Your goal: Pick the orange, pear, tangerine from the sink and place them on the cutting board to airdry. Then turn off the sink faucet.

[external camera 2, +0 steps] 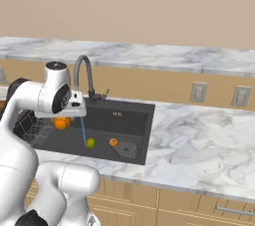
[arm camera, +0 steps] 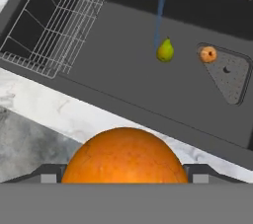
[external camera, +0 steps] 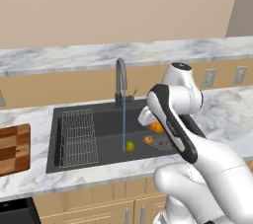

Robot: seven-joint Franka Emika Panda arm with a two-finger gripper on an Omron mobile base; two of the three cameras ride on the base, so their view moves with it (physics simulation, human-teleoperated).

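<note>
Jaws spread wide, clamped on either side of a large orange [arm camera: 124, 155], carried clear above the sink [external camera: 101, 156]; gripper [arm camera: 124, 173] seen from the hand camera with the fruit bulging between the two dark tips. Wide spread explained by the breadth of the fruit, not by a release.

Left to right, reckoned from the jaws in the hand view:
- Far to the left and ahead: one wire rack [arm camera: 59, 25], set at one end of the basin, holding nothing.
- Ahead and slightly right: one pear [arm camera: 165, 50], upright on the basin floor, just beside the blue stream of water [arm camera: 159, 6].
- Further right: one small tangerine [arm camera: 208, 54], resting at the corner of the drain grate [arm camera: 228, 75].

Beyond the hand view, well to the left of the jaws: one cutting board [external camera: 14, 149] on the marble counter [external camera: 222, 114], bare, awaiting fruit. One faucet [external camera: 120, 82] behind the basin, running.

Count: three fruits, one lifted, two left in the basin; judged as the first carry toward the board.
</note>
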